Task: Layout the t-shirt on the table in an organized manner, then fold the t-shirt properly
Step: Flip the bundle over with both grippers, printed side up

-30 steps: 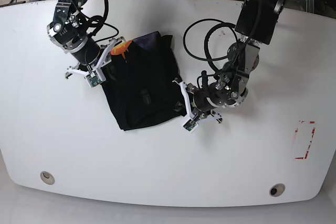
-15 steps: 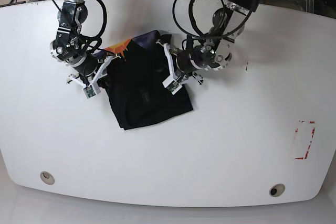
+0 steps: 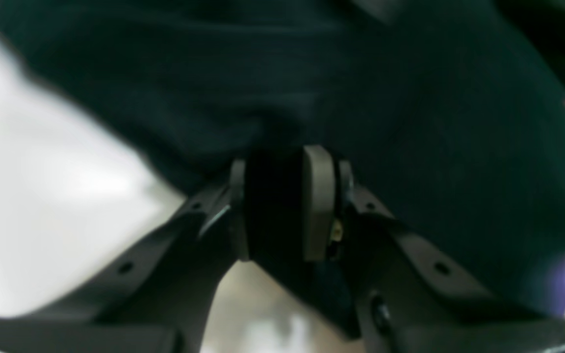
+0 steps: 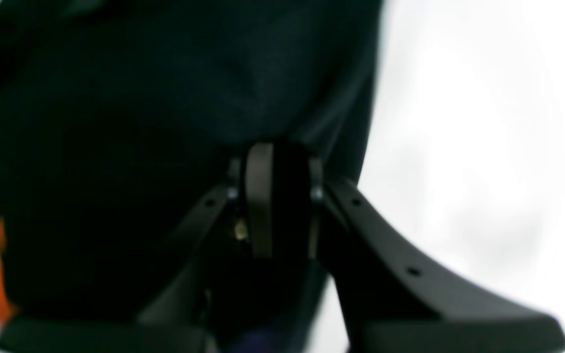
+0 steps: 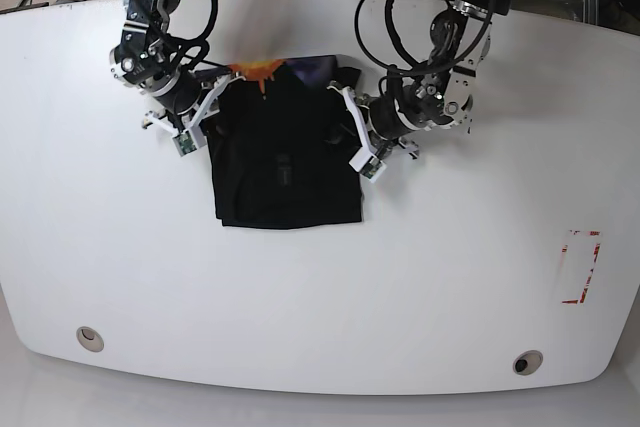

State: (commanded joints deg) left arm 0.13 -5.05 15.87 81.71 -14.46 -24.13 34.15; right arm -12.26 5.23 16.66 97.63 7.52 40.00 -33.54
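ok so both arms have the t-shirt (image 5: 285,162) rn. left gripper (image 3: 282,206) is clamped on black fabric, u can see cloth pinched between the pads in the left wrist cam. right gripper (image 4: 277,196) same deal, closed on a fold of the shirt, right wrist cam shows it squeezed between the pads.

in the base view the shirt sits in the upper middle of the table (image 5: 450,297), between the two arms, each one holding an upper corner/side. it hangs down toward me as a roughly rectangular black slab, bottom edge fairly straight. there's an orange patch (image 5: 255,71) peeking out at the top edge near the left gripper, and a bit of purple-ish next to it, can't tell what that is.

progress imo: looks like it's partway folded or at least bunched double, sleeves aren't visible so prob tucked under or folded in. top edge is messy. can't tell if the layout step is properly done. the final folds + letting go are left afaict. red tape rectangle (image 5: 581,267) is well apart, off to the side.
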